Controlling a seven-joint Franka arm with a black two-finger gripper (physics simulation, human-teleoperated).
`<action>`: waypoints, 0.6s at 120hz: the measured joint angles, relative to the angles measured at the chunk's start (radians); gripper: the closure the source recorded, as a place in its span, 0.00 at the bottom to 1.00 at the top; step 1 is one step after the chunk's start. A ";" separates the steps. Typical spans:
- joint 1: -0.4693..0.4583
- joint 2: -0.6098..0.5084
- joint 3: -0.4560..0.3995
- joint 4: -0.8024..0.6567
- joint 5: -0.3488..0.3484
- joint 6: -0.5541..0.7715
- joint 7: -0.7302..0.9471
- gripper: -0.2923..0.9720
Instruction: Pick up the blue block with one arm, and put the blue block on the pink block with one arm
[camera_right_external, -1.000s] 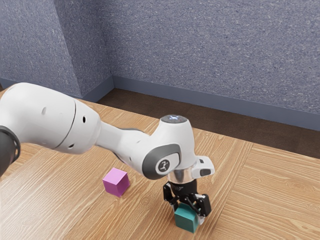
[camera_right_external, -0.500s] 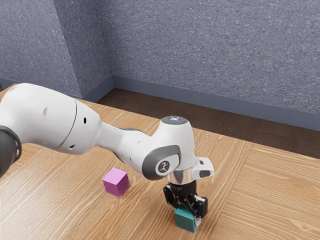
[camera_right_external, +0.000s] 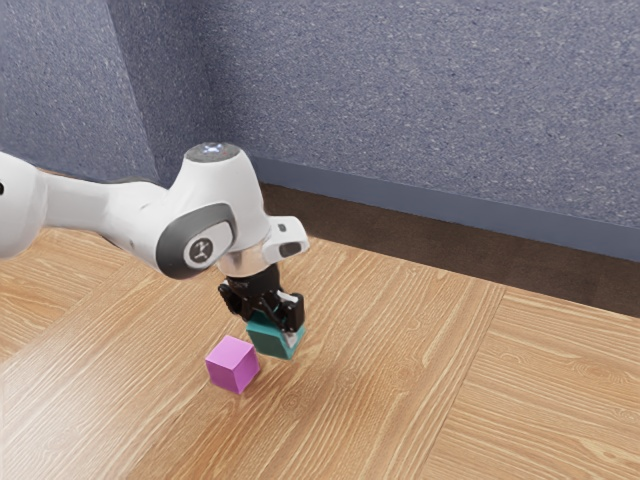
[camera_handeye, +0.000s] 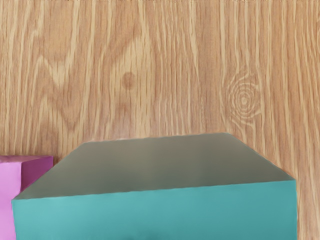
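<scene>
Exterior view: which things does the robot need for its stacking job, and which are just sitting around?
Needed for the job:
blue block, held in the gripper
pink block, on the table

Just there:
wooden table
gray wall
dark floor

The arm (camera_right_external: 120, 215) is cut off by the exterior view's left edge, so its base lies out of frame. The pincer (camera_right_external: 268, 312), clamped on the blue block (camera_right_external: 276, 344), covers that block's top, and its dark fingertips are too small to tell apart. Whether the blue block touches the pink block (camera_right_external: 232, 363) cannot be told. The desk (camera_right_external: 450, 380) shows its far edge, while its near edge and corners are cut off. In the wrist view the blue block (camera_handeye: 160, 200) runs off the picture's edge and hides part of the pink block (camera_handeye: 17, 175), which is also cut off.
</scene>
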 joint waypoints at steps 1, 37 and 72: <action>0.001 -0.005 0.000 -0.003 0.002 -0.001 0.000 0.48; 0.130 -0.103 0.015 -0.114 0.038 -0.034 -0.011 0.48; 0.160 -0.081 0.017 -0.108 0.090 -0.043 0.027 0.48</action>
